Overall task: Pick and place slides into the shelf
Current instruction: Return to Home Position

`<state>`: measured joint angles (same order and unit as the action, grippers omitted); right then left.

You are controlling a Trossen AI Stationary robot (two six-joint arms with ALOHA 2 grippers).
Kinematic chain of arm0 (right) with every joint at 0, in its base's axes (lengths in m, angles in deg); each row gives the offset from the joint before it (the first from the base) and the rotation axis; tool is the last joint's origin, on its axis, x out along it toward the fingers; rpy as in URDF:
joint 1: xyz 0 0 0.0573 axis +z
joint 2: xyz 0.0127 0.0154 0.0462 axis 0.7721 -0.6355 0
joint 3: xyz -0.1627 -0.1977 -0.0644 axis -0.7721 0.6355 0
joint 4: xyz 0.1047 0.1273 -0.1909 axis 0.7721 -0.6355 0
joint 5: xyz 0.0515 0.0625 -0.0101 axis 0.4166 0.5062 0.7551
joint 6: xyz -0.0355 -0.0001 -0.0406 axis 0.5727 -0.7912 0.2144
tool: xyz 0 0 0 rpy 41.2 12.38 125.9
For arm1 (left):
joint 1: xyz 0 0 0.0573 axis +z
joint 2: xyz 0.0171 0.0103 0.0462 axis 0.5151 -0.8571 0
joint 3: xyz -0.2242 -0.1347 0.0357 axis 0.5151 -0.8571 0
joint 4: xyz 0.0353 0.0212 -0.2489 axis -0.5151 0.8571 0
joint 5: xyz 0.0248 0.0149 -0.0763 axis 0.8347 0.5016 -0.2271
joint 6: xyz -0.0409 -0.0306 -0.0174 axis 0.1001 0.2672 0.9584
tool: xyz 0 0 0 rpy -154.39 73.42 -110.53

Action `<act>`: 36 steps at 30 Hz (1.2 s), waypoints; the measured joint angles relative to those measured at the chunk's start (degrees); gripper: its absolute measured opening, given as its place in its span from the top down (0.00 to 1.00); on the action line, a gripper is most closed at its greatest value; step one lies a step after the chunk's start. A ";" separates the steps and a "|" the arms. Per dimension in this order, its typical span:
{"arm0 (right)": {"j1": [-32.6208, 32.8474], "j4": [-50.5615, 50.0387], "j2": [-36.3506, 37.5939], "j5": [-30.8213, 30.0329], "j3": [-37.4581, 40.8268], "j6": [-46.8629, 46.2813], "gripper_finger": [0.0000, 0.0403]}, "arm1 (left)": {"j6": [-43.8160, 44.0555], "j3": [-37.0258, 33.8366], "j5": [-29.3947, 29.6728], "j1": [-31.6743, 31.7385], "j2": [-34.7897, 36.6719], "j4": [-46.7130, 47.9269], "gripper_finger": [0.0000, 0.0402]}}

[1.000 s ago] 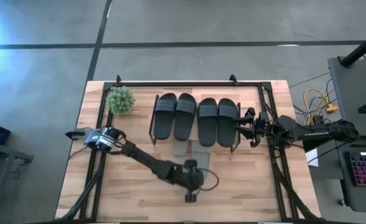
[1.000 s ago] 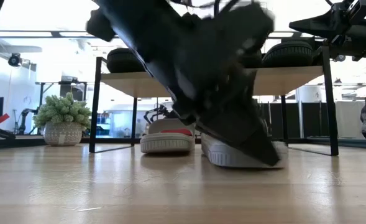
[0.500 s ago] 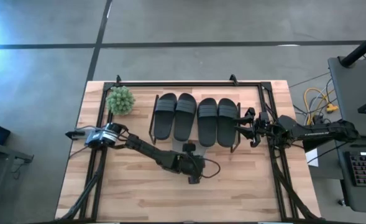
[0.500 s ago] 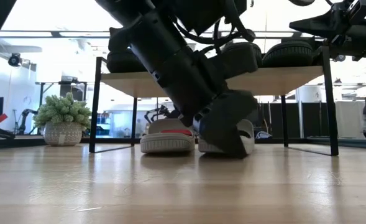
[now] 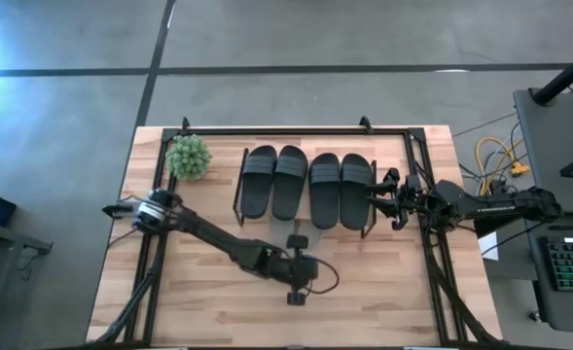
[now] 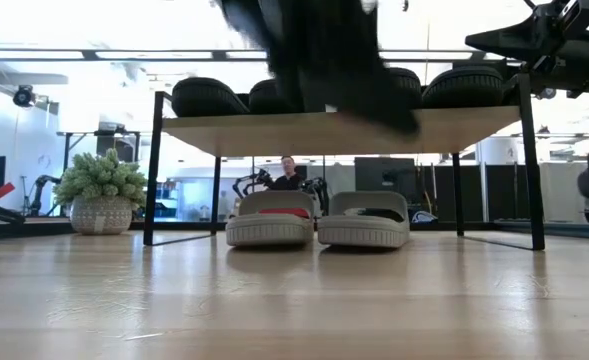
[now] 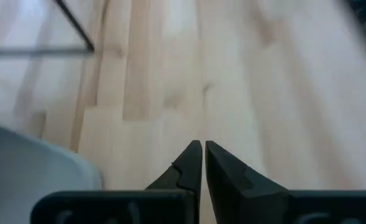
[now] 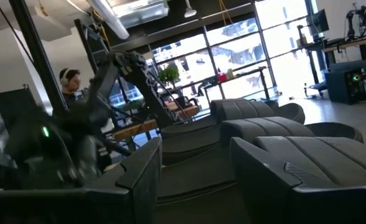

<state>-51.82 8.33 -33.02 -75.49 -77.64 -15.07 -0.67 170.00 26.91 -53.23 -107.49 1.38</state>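
I am holding the left gripper (image 7: 202, 148) over the desk (image 7: 263, 93), fingers clenched on nothing. The right gripper (image 8: 192, 158), fingers released, is waiting beside the shelf (image 6: 224, 135). Four black slides (image 5: 305, 183) are lying on top of it; two grey slides (image 6: 317, 220) are sitting beneath.

No text or label can be read anywhere

Overhead, table-level, two wrist cameras; shelf (image 6: 334, 130) shared

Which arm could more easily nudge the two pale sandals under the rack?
The left hand, probably: shut, it hangs just before the pale grey-green rubber sandals; the open right hand waits off the black-rod shelf's right end.
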 joint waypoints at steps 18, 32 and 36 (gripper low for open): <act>0.00 0.00 -0.02 0.00 0.00 0.00 0.55 | 11.18 -0.32 7.91 -2.01 18.97 22.96 0.98; -0.04 -0.02 -0.11 -0.02 0.00 0.00 0.55 | 20.12 -0.29 7.69 -2.16 29.81 17.18 0.98; -0.04 0.05 0.00 -0.02 0.00 0.00 0.55 | 19.85 -0.21 8.29 -2.14 31.63 14.91 0.98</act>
<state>-51.87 8.38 -33.02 -75.51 -77.64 -15.07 19.18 169.79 35.20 -55.36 -75.86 16.30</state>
